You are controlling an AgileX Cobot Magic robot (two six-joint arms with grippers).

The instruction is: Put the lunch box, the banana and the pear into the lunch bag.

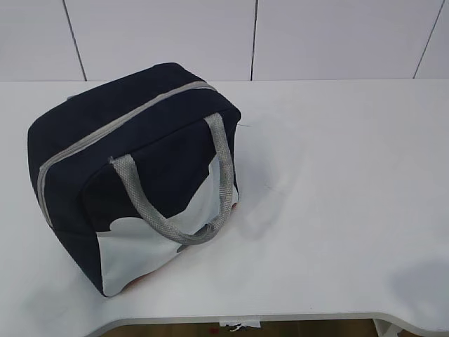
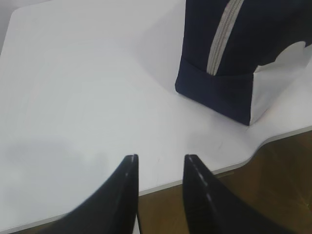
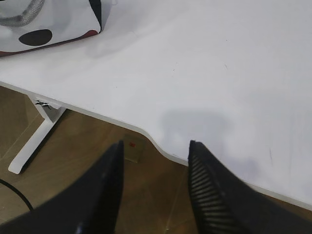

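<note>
Lunch bag (image 1: 105, 168), navy with a white lower panel, stands on the left half of the white table (image 1: 337, 182), its grey zipper (image 1: 119, 126) running closed along the top and one grey handle (image 1: 175, 203) drooping over the near face. No lunch box, banana or pear shows in any view; whether they are inside cannot be told. Left gripper (image 2: 161, 163) hangs over the table's near edge, fingers spread and empty; right gripper (image 3: 156, 148) likewise, parted, holding nothing. If contents remain to load, the zipper pull should be found first; it is not visible here.
</note>
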